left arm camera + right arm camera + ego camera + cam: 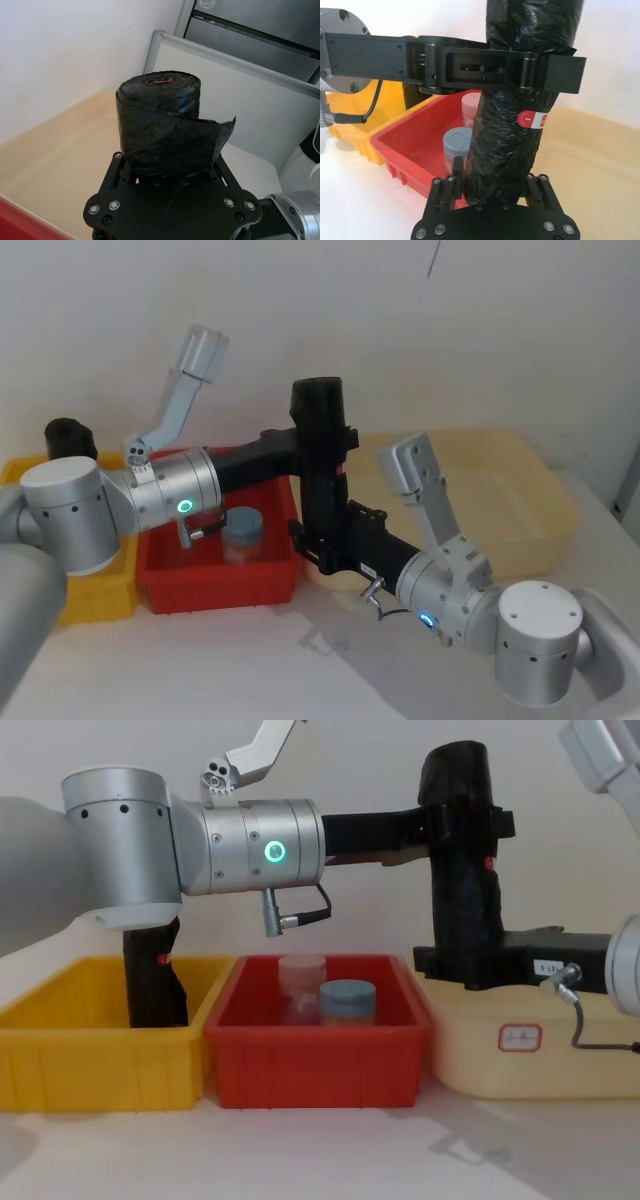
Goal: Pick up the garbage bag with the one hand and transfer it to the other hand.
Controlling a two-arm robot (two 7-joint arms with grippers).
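Note:
The garbage bag [462, 890], a tall black roll of crinkled plastic with a small red mark [532, 120], hangs upright in the air between the red bin and the beige tub. My left gripper [465, 825], on the wrist with the green ring light, is shut around its upper part. My right gripper [462, 965], the one with the white label, is shut on its lower end. In the right wrist view the right fingers [449, 186] press the roll's sides, and the left gripper [520, 70] crosses above them. The left wrist view looks onto the roll's top [160, 125].
A red bin [310, 1060] below the left arm holds a blue-lidded jar [348, 1000] and a pinkish jar [302, 982]. A yellow bin [100, 1060] on the left holds a second black roll [152, 975]. The beige tub [470, 1060] lies under the right arm.

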